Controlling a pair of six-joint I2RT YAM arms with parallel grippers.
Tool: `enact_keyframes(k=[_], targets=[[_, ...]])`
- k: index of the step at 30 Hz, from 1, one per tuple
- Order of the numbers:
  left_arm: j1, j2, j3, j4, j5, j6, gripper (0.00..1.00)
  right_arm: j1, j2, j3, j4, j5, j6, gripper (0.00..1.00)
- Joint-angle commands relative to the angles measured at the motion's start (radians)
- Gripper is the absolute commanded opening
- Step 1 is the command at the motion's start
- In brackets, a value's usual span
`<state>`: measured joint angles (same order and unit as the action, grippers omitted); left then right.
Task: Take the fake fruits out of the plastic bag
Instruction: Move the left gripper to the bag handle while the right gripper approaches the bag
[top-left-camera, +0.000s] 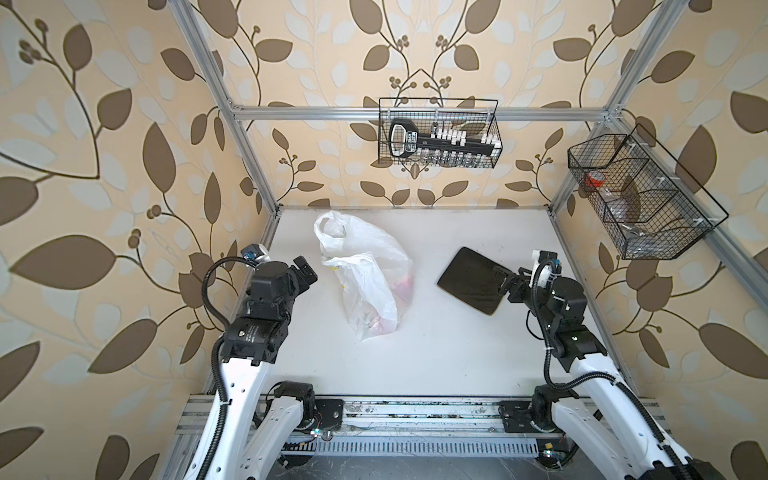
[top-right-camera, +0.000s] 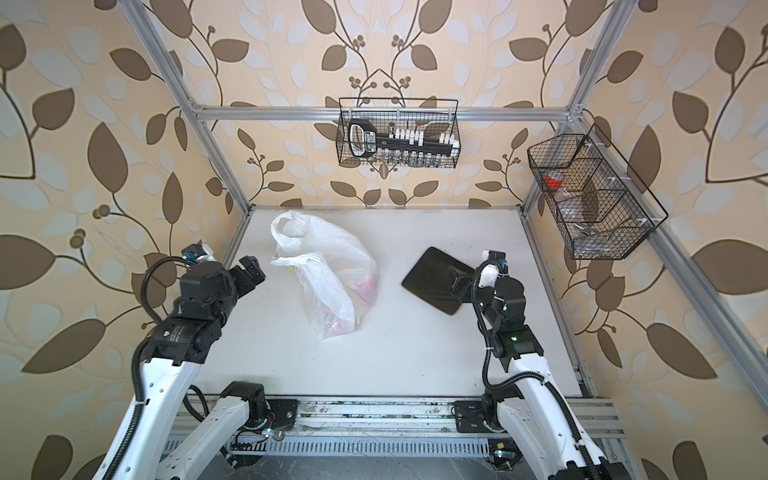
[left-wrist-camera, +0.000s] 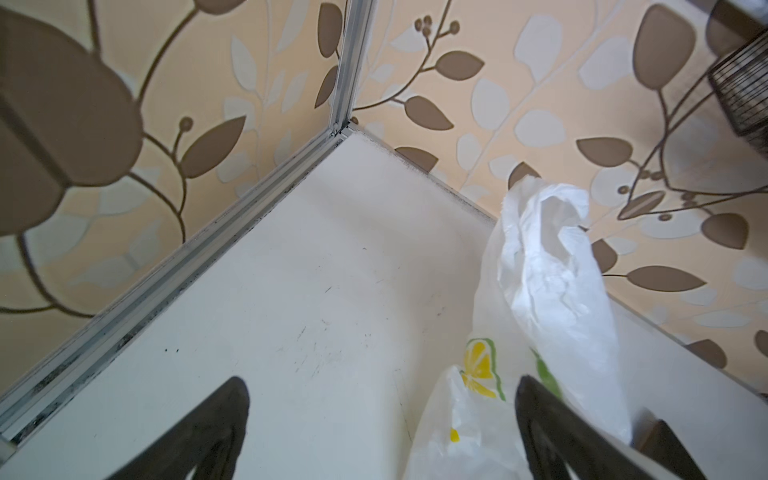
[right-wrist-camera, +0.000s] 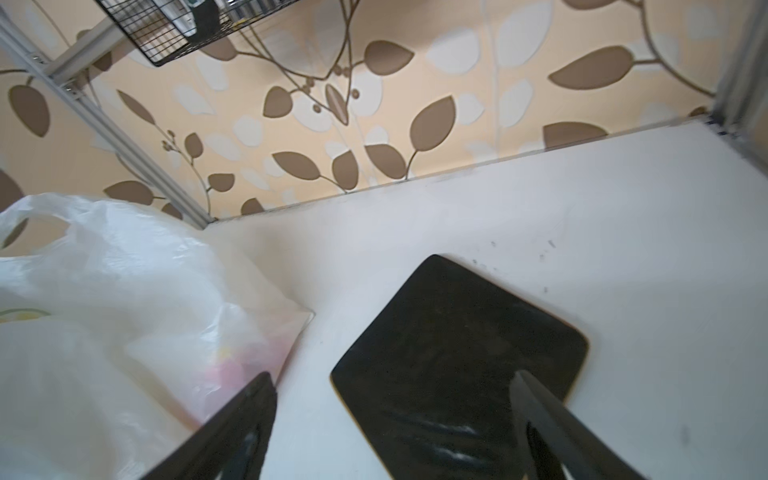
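Plastic bag on white table, left of centre in both top views, lying crumpled w/ loop handles toward back wall. Lemon print on it visible in left wrist view. Fake fruits inside bag, seen only as pinkish blurs thru the film, near its right edge & at its near end; kinds not distinguishable.

Left gripper just left of bag, above table, fingers wide apart. In left wrist view one finger overlapping bag edge; contact unclear.

Right gripper over right part of dark tray, right of centre, fingers also spread apart. In right wrist view one finger beside bag corner, other over tray. Tray flat on table, apart from bag.

Wire basket on back rail, second wire basket on rt side rail.
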<state>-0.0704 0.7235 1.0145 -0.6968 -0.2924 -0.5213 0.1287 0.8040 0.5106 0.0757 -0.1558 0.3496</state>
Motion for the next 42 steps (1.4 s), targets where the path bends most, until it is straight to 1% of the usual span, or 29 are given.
enact_keyframes(k=[1,3,6,9,13,15,18,21,25,31,35,37,39,42], targets=[[0.008,-0.003,0.158,-0.286,0.078,-0.107,0.99,0.093,0.062,0.081,-0.072,-0.010,0.016,0.88],[0.008,0.002,0.249,-0.360,0.128,-0.169,0.99,0.168,0.110,0.123,-0.075,0.026,0.001,0.88],[0.008,0.025,0.350,-0.409,0.248,-0.254,0.99,0.265,0.178,0.166,-0.059,0.079,-0.025,0.89],[0.008,0.081,0.426,-0.426,0.398,-0.360,0.99,0.322,0.227,0.189,-0.026,0.105,-0.032,0.89],[0.006,0.172,0.426,-0.346,0.639,-0.451,0.99,0.354,0.275,0.213,-0.010,0.111,-0.022,0.90],[0.006,0.218,0.433,-0.329,0.708,-0.481,0.99,0.367,0.290,0.221,-0.009,0.116,-0.025,0.91],[0.008,0.259,0.424,-0.288,0.766,-0.504,0.99,0.378,0.294,0.219,0.011,0.131,-0.026,0.92],[0.007,0.280,0.398,-0.277,0.769,-0.538,0.99,0.382,0.298,0.222,0.034,0.143,-0.022,0.92],[0.008,0.288,0.344,-0.257,0.782,-0.562,0.92,0.385,0.318,0.240,0.054,0.144,-0.023,0.92],[0.007,0.256,0.263,-0.241,0.783,-0.570,0.70,0.396,0.349,0.260,0.080,0.128,-0.030,0.92],[0.007,0.235,0.278,-0.321,0.760,-0.501,0.54,0.413,0.379,0.286,0.092,0.133,-0.044,0.91],[0.008,0.221,0.283,-0.380,0.732,-0.458,0.49,0.424,0.402,0.306,0.101,0.116,-0.056,0.91],[0.007,0.200,0.273,-0.431,0.704,-0.422,0.36,0.439,0.439,0.346,0.101,0.084,-0.072,0.91],[0.008,0.167,0.243,-0.476,0.678,-0.386,0.21,0.487,0.497,0.422,0.094,0.055,-0.118,0.90]])
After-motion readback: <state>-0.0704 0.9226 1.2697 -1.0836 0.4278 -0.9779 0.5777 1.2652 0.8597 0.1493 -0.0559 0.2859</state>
